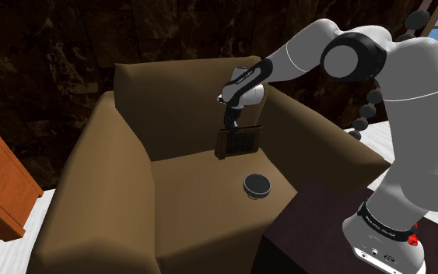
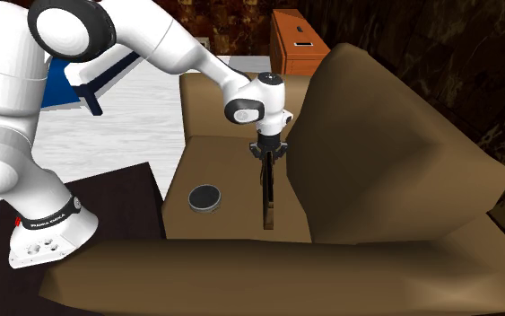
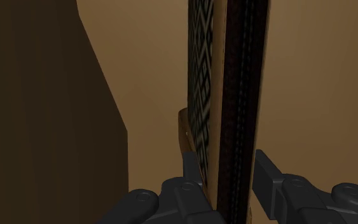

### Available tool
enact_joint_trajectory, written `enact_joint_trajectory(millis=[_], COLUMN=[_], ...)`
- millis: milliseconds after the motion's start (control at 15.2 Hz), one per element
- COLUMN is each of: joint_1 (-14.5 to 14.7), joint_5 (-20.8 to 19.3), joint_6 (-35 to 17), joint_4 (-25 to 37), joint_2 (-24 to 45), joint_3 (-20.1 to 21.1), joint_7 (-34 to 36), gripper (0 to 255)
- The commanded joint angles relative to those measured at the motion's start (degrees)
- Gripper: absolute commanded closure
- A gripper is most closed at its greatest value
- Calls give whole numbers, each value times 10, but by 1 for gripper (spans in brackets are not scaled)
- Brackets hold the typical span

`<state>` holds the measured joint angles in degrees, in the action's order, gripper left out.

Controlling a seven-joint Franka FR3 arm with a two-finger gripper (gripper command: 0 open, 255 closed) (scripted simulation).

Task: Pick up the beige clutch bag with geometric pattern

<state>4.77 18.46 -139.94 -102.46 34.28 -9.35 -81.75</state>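
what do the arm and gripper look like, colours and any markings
The arm is glossy white, with rounded links and dark joints. A black band with small white lettering rings its base, a red spot beside it. A chain of dark beads runs beside one link. The gripper is all black.

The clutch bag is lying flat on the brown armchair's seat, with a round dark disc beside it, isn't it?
Not quite. The clutch bag is not lying flat: it stands upright on its edge on the brown armchair's seat, as the second exterior view shows. The round dark disc does lie beside it on the seat.
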Motion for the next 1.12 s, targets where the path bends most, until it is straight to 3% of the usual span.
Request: enact_joint_trajectory(millis=[0, 396, 1056], joint_1=[0, 0, 8], joint_5=[0, 0, -18], joint_6=[0, 0, 53], joint_4=[0, 0, 4], joint_2=[1, 0, -50], joint_3=[0, 0, -12], joint_7=[0, 0, 17], gripper=[255, 255, 255])
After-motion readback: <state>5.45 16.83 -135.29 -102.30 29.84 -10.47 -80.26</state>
